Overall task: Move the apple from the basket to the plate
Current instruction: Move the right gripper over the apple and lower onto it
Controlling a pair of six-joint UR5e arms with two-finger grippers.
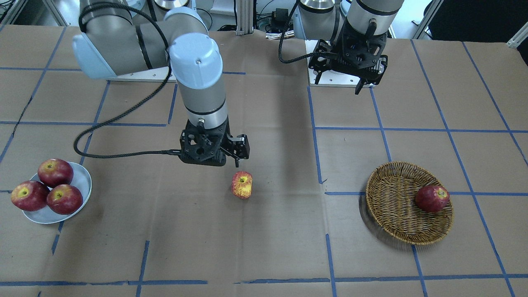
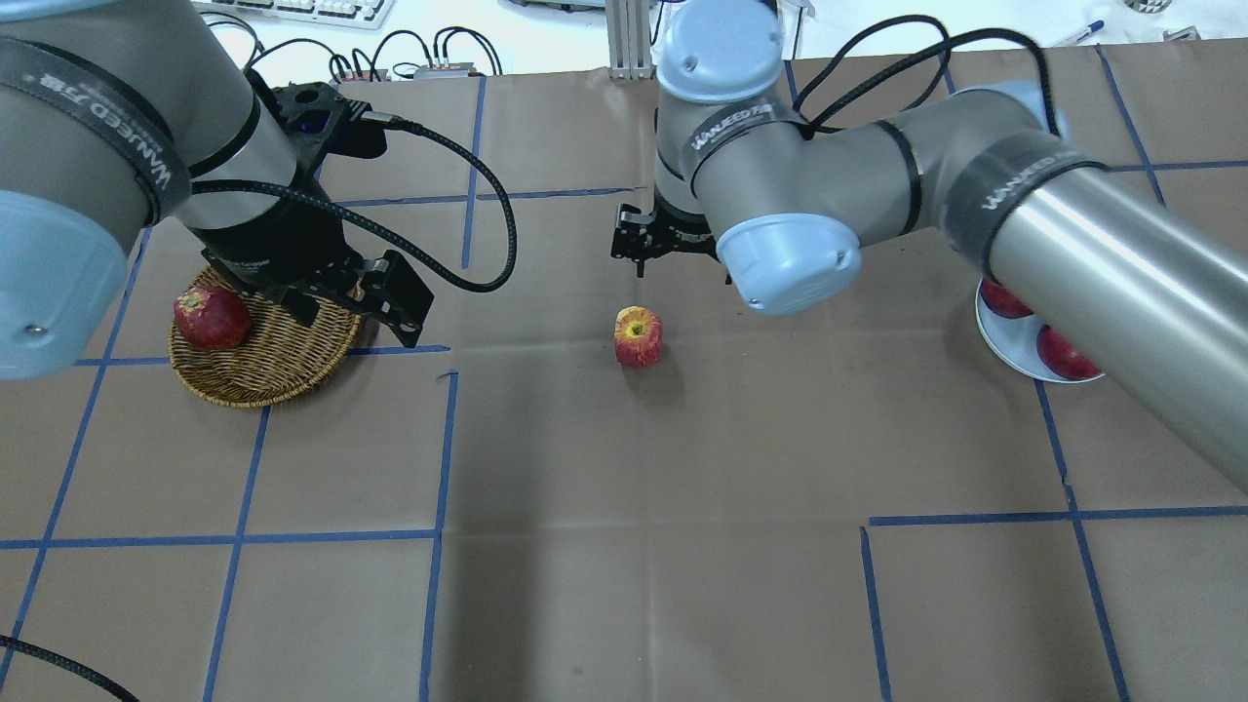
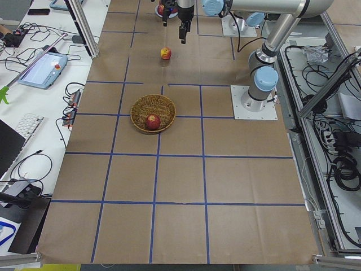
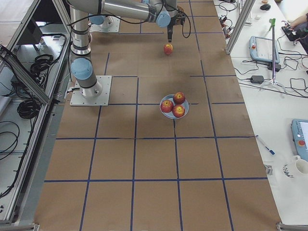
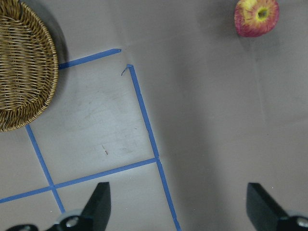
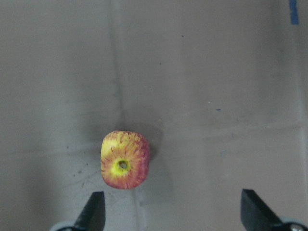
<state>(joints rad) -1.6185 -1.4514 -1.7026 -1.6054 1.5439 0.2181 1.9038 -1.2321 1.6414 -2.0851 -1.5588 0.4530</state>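
The streaked red-and-yellow apple [image 1: 242, 185] sits upright on the brown paper table, mid-table between basket and plate; it also shows in the overhead view [image 2: 638, 336] and the right wrist view [image 6: 125, 160]. The wicker basket [image 1: 396, 225] holds one dark red apple [image 1: 432, 198]. The pale plate [image 1: 83, 180] holds three dark red apples [image 1: 53, 185]. My right gripper [image 1: 225, 160] hangs open and empty above the table just behind the streaked apple, its fingers [image 6: 94, 214] apart. My left gripper [image 2: 361, 317] is open and empty, raised beside the basket [image 2: 263, 385].
Blue tape lines grid the table [image 1: 264, 247]. The left arm's base plate [image 1: 330, 80] is at the back. In the left wrist view the basket [image 5: 29, 72] is at upper left and the streaked apple [image 5: 256, 17] at upper right.
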